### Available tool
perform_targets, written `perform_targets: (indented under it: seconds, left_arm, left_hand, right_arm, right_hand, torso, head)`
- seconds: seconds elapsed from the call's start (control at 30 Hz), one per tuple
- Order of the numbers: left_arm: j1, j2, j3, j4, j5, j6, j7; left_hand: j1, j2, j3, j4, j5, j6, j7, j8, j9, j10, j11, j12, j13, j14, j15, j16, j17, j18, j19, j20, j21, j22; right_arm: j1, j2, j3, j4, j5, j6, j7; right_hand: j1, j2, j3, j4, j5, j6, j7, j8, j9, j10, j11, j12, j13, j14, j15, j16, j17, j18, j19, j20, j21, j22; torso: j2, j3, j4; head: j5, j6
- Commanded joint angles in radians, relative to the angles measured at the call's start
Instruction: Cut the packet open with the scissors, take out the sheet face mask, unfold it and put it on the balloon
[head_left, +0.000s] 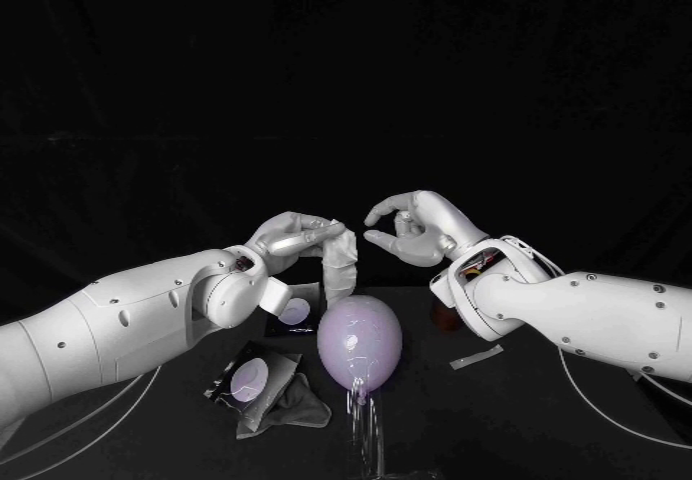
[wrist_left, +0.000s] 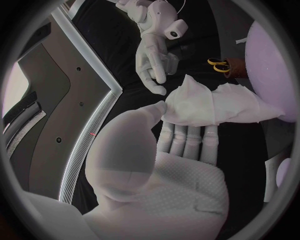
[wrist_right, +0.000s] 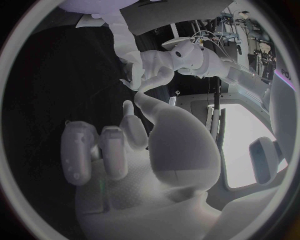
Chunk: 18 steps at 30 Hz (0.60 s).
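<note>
head view: the left hand (head_left: 296, 240) pinches the top of the mask (head_left: 342, 262), one pale, limp, folded band hanging down to the balloon (head_left: 361, 345); the balloon is one smooth lilac egg at 6 o'clock of both hands; the right hand (head_left: 415, 230), at 3 o'clock of the mask, has loosely curved fingers held apart and grips nothing; two dark flat packets bear pale ovals, the front packet (head_left: 248, 380) at 8 o'clock of the balloon, the back packet (head_left: 299, 312) at 10, partly behind the left arm; one pale strip (head_left: 476, 357) lies at 3 o'clock on the table (head_left: 577, 430); what props the balloon is hard to make out; left wrist view: the fingers (wrist_left: 187, 137) and thumb clamp the crumpled, cloth-like mask; the rim cuts off the balloon; one pair of scissors (wrist_left: 217, 64) shows yellow loops, blades hidden; right wrist view: the right hand's matte fingers stand apart, empty; beyond them the mask hangs as a band from the left hand.
</note>
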Motion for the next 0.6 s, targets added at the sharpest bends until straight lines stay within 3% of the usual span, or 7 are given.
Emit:
perform_targets:
  seconds: [0.03, 0.13, 0.23, 0.6]
  left_arm:
    - [0.002, 0.001, 0.001, 0.006, 0.012, -0.036, 0.011]
    - [0.002, 0.001, 0.001, 0.008, 0.01, -0.03, 0.012]
    - [0.002, 0.0, 0.001, 0.009, 0.011, -0.021, 0.015]
    - [0.002, 0.0, 0.001, 0.013, 0.016, 0.013, 0.022]
  left_hand:
    - [0.031, 0.025, 0.005, 0.007, 0.003, -0.018, 0.009, 0.009, 0.019, 0.012, 0.005, -0.029, -0.019, 0.009, 0.004, -0.022, -0.019, 0.005, 0.013, -0.005, -0.014, -0.009]
    - [0.042, 0.03, 0.006, 0.009, 0.005, -0.031, 0.013, 0.01, 0.028, 0.012, 0.007, -0.042, -0.028, 0.01, 0.006, -0.032, -0.027, 0.004, 0.016, -0.007, -0.017, -0.013]
    - [0.061, 0.049, 0.021, 0.012, 0.005, -0.059, 0.026, 0.003, 0.035, 0.001, 0.015, -0.065, -0.042, 0.001, 0.013, -0.051, -0.042, 0.003, 0.015, -0.009, -0.019, -0.015]
    - [0.068, 0.066, 0.031, 0.043, 0.005, -0.102, 0.04, -0.008, 0.053, -0.007, 0.03, -0.098, -0.067, -0.009, 0.026, -0.073, -0.064, 0.0, 0.006, -0.005, -0.027, -0.02]
  right_arm:
    - [-0.003, 0.002, 0.0, 0.003, -0.139, -0.044, 0.022]
    - [-0.005, 0.007, -0.001, 0.003, -0.165, -0.047, 0.019]
    - [-0.008, 0.015, -0.002, 0.001, -0.192, -0.044, 0.011]
    - [-0.014, 0.058, -0.002, -0.037, -0.265, -0.041, -0.053]
  right_hand:
    - [-0.002, -0.011, -0.009, 0.001, 0.0, -0.006, 0.003, -0.007, -0.004, -0.009, 0.002, -0.011, 0.074, 0.087, 0.007, -0.006, 0.225, 0.01, 0.007, 0.006, -0.009, 0.209]
    - [-0.002, -0.013, -0.012, 0.002, 0.0, -0.007, 0.005, -0.013, -0.009, -0.014, 0.004, -0.021, 0.07, 0.085, 0.009, -0.009, 0.222, 0.011, 0.005, 0.008, -0.013, 0.208]
    - [-0.001, -0.014, -0.014, 0.003, 0.0, -0.007, 0.005, -0.015, -0.011, -0.016, 0.005, -0.025, 0.068, 0.085, 0.01, -0.01, 0.222, 0.011, 0.004, 0.009, -0.015, 0.207]
    - [-0.002, -0.019, -0.021, 0.007, 0.0, -0.007, 0.008, -0.025, -0.019, -0.023, 0.007, -0.038, 0.061, 0.084, 0.013, -0.011, 0.221, 0.012, 0.003, 0.012, -0.017, 0.207]
  torso:
    - [0.0, -0.0003, -0.0001]
    - [0.0, -0.0005, -0.0003]
    - [0.0, -0.0002, -0.0003]
    - [0.0, -0.0011, 0.0005]
  head:
    - [-0.001, -0.001]
    - [0.0, -0.003]
    - [0.0, -0.001]
    - [-0.001, -0.001]
